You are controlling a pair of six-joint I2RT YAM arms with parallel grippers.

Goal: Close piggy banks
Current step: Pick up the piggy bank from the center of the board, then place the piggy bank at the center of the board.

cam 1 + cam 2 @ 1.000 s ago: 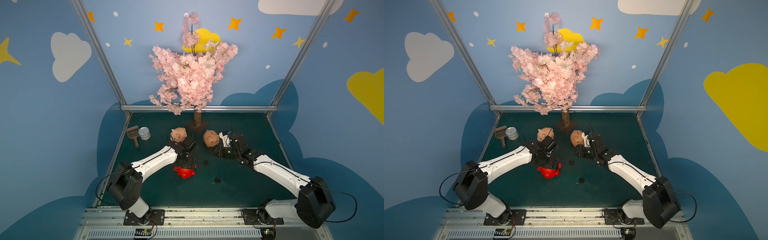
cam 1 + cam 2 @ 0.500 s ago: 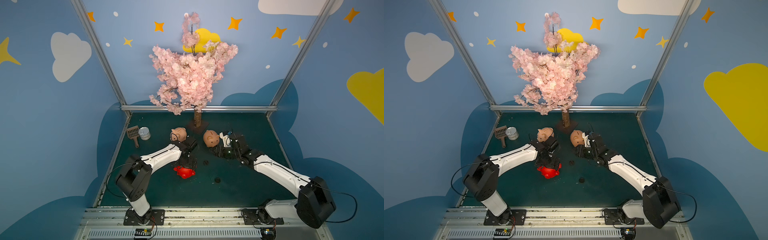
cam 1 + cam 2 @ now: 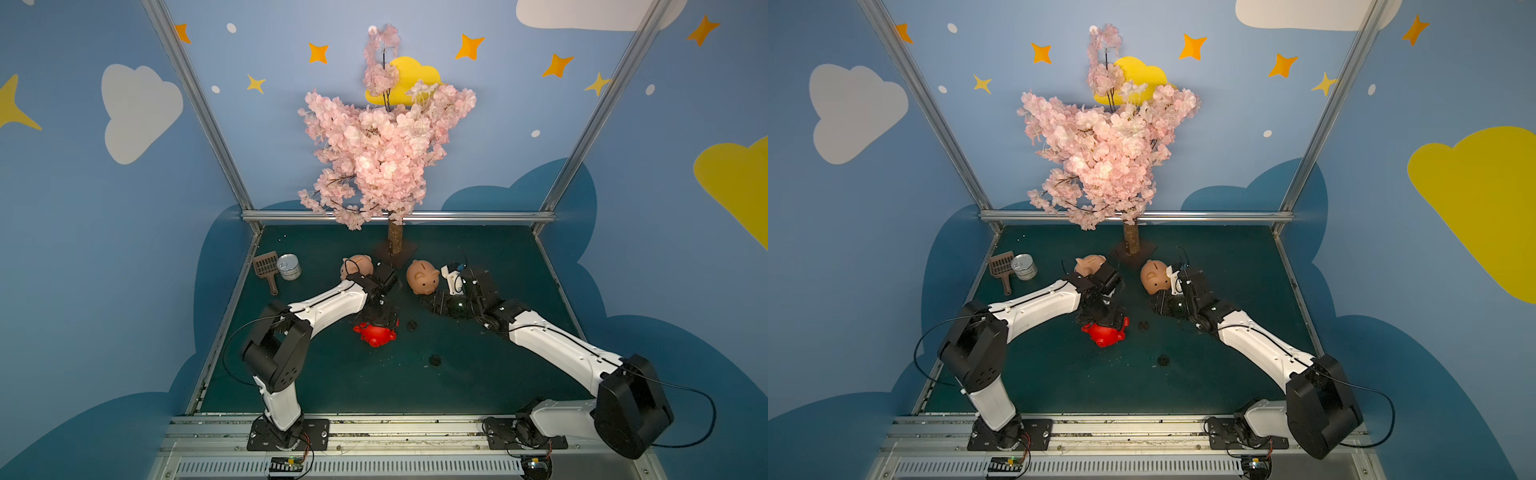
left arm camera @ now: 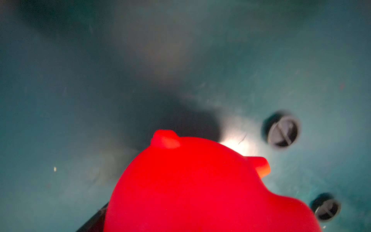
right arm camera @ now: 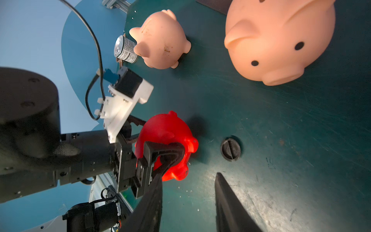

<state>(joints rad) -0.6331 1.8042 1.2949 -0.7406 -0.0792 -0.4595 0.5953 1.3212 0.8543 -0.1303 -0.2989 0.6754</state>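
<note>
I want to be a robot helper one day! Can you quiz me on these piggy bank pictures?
1. The fingers of the left gripper straddle a piggy bank of which colour? A) red B) peach C) blue
2. True or false: the right gripper is open and empty.
3. How many black plugs lie loose on the green mat?
Key: 1 A. 2 True. 3 Two.
</note>
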